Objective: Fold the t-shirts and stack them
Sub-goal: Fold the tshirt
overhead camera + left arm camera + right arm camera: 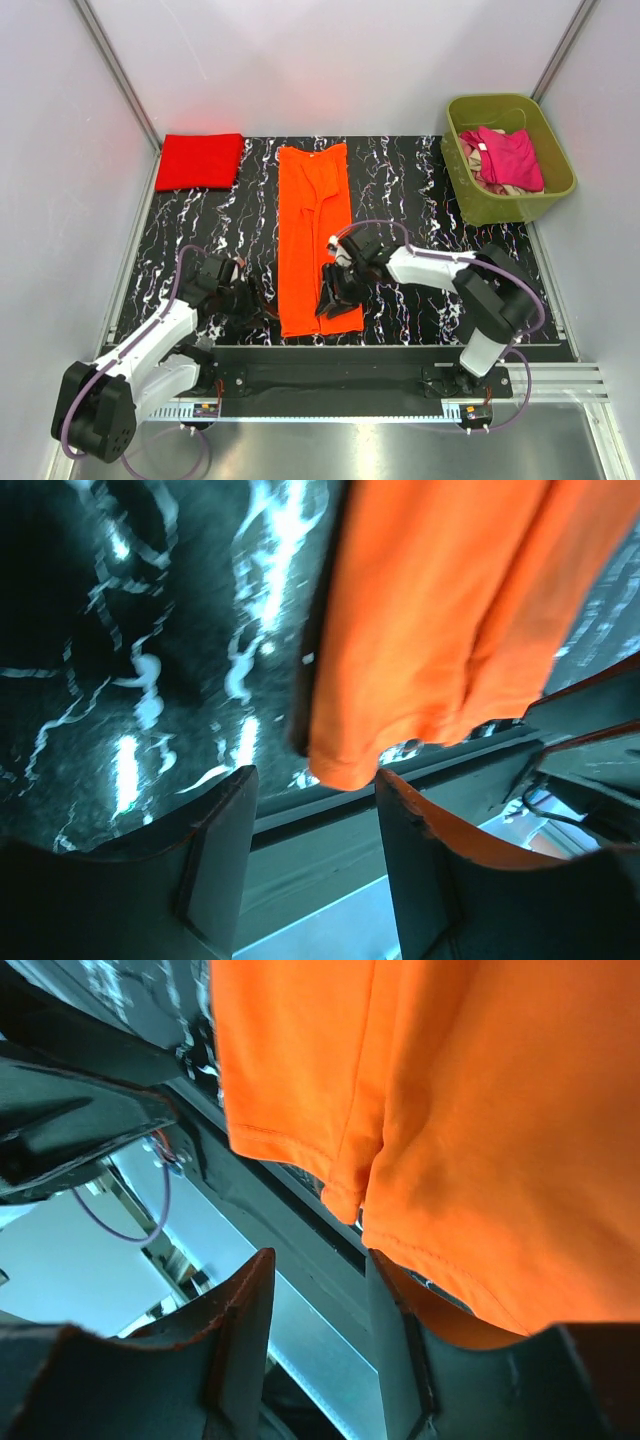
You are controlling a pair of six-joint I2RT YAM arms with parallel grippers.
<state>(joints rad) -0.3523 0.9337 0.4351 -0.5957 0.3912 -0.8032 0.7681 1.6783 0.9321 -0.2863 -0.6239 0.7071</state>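
Note:
An orange t-shirt (314, 225) lies folded into a long strip down the middle of the black marbled table (400, 180). My left gripper (262, 306) is open just left of the strip's near left corner; that corner (345, 765) hangs just beyond its open fingers. My right gripper (335, 298) is open over the middle of the strip's near end; the hem (400, 1230) lies just beyond its fingertips (255, 1290). A folded red t-shirt (200, 160) lies at the far left.
An olive bin (508, 158) with pink and other crumpled clothes (508, 158) stands at the far right. The table's near edge and metal rail (400, 350) run just below both grippers. White walls enclose the sides.

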